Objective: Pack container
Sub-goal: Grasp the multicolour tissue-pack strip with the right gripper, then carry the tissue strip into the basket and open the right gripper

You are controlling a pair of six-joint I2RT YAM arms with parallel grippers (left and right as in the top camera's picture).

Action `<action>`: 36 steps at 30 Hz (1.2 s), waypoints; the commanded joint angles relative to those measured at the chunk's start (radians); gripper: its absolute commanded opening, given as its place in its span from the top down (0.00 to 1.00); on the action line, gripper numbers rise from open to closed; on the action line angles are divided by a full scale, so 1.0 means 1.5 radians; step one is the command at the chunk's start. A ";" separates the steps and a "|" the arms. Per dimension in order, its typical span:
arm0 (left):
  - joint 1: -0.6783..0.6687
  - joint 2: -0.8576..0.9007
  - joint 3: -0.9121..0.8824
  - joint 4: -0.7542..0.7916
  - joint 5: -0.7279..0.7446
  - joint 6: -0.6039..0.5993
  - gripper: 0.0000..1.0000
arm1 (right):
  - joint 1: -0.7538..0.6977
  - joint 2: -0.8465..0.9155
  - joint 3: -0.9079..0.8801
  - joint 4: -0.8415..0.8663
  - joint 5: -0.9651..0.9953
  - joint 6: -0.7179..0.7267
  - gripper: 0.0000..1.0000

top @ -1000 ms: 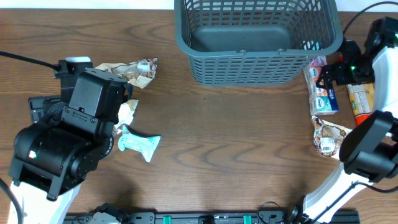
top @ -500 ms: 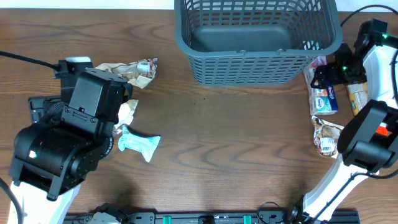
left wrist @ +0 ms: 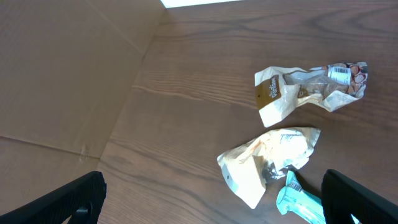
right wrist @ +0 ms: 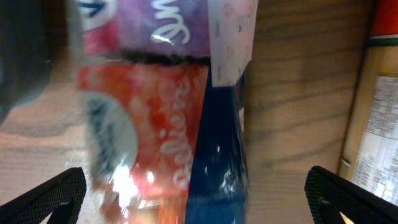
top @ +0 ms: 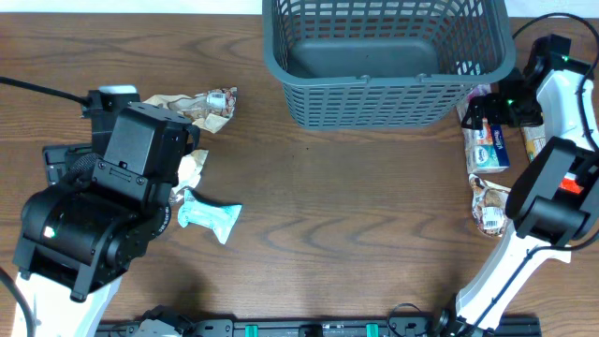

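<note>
- The large dark grey-blue plastic basket with lattice sides [top: 374,98] stands at 12 o'clock on the brown wooden counter [top: 356,215]. Its solid floor appears bare, so nothing seems to be packed yet.
- The right tool [right wrist: 198,198] is held wide open over the blue, red and white glossy tissue packet [top: 489,148] at 2 o'clock. Nothing is gripped by it.
- The left tool [left wrist: 211,199] is also spread wide and is empty. It hangs above the crumpled cream wrapper [left wrist: 270,158] at 9 o'clock.
- A collision is judged possible: the right tool works just beside the basket's right corner, and a finger could be caught in the lattice or the basket pushed aside.
- The long orange-yellow packet [top: 541,150] lies just beside the target at its 3 o'clock. If the fingers are closed off-centre, it could be pinched along or dragged.
- The glossy film may slip out of a shallow grip and be dropped outside the basket.
- The thick rim must be cleared during the lift; a low path would knock the packet against it.
- A crumpled brown and white bag [top: 491,208] lies at 6 o'clock of the target, so little room is left there.
- Bare wood is seen in the middle of the counter, towards 9 o'clock of the right tool. The counter's edge at 3 o'clock cannot be seen.
</note>
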 commanded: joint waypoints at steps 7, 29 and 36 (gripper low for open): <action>0.004 0.001 0.001 -0.002 -0.010 -0.001 0.01 | 0.027 0.054 -0.002 -0.002 -0.010 0.032 0.01; 0.004 0.001 0.001 -0.002 -0.010 -0.001 0.01 | 0.016 0.071 0.068 -0.053 0.077 0.130 0.99; 0.004 0.001 0.001 -0.002 -0.010 -0.001 0.01 | -0.047 0.005 0.245 -0.135 0.073 0.193 0.99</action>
